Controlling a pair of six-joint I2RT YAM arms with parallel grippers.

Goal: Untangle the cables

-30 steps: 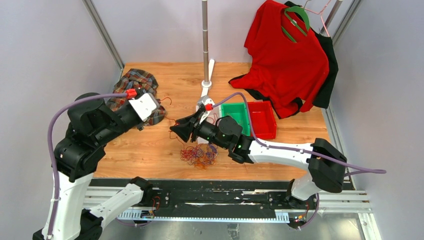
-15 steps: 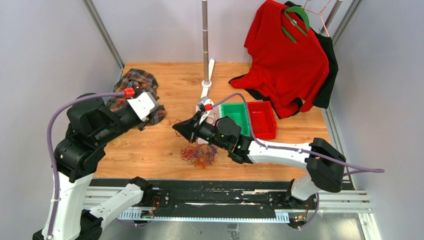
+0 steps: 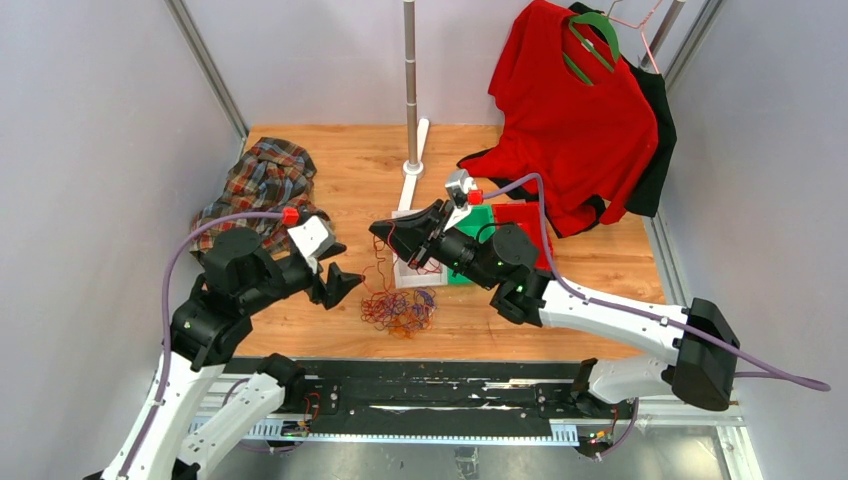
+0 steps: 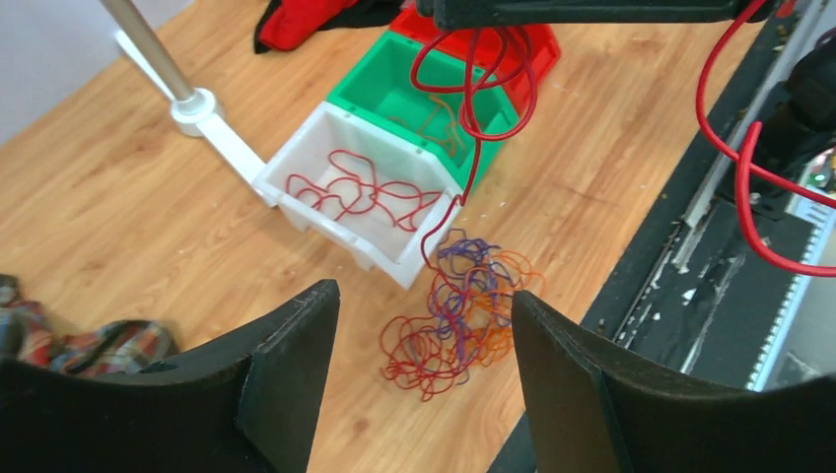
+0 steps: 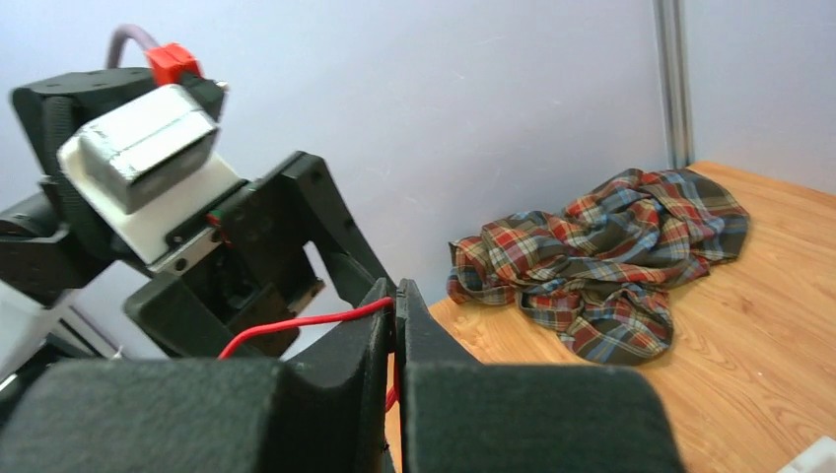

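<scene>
Wooden table [image 3: 340,160], cables [image 3: 398,310] beside white bin [image 4: 335,236], plaid shirt [image 3: 262,180]

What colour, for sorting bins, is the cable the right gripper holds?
Red; the cable shows best in the right wrist view.

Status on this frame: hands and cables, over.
Left hand open, hovering near the tangle. Right hand shut on red cable, held high; strand trails down to tangle. White bin close beside it.
</scene>
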